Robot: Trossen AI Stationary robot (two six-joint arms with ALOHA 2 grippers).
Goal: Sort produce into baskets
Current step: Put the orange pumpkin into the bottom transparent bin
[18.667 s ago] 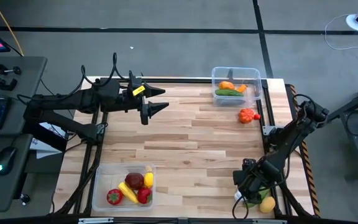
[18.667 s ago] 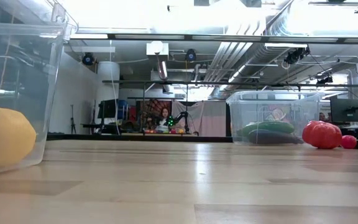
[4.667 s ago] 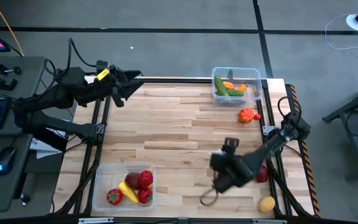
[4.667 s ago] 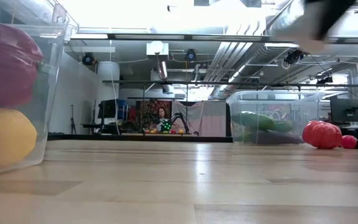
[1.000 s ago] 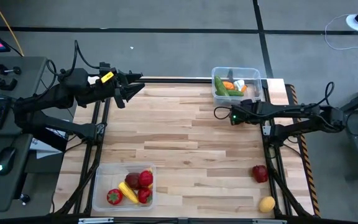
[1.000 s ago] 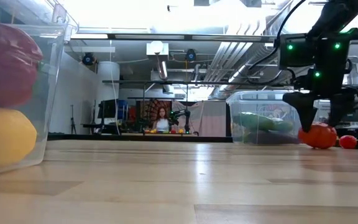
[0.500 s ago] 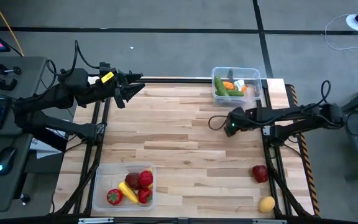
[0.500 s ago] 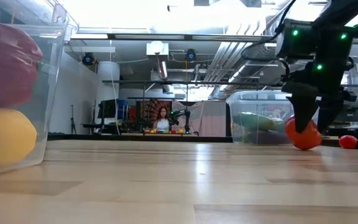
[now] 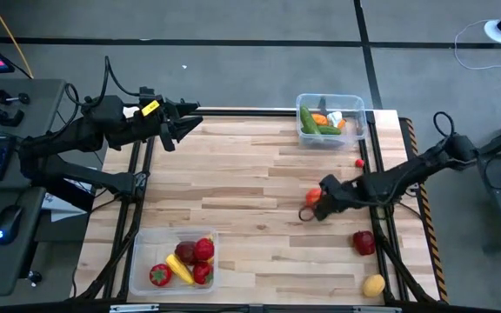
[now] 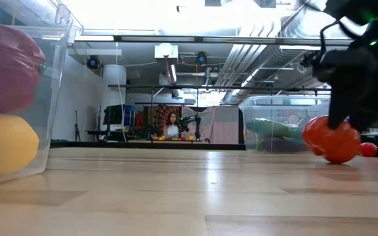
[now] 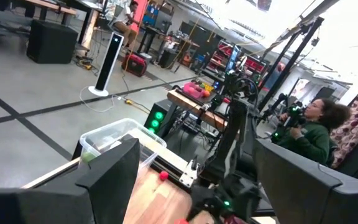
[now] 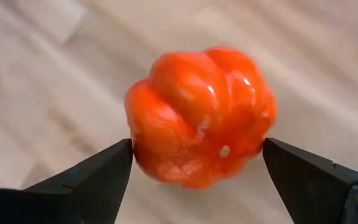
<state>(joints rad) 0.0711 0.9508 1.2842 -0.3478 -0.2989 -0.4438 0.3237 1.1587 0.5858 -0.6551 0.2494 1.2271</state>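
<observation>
My right gripper was clamped on the orange tomato, one finger pressed on either side, holding it just above the table near the middle-right. The far basket held cucumbers; the near basket held red and yellow pieces. An apple and a lemon lay by the right edge. My left gripper waited at the far-left corner, fingers apart.
</observation>
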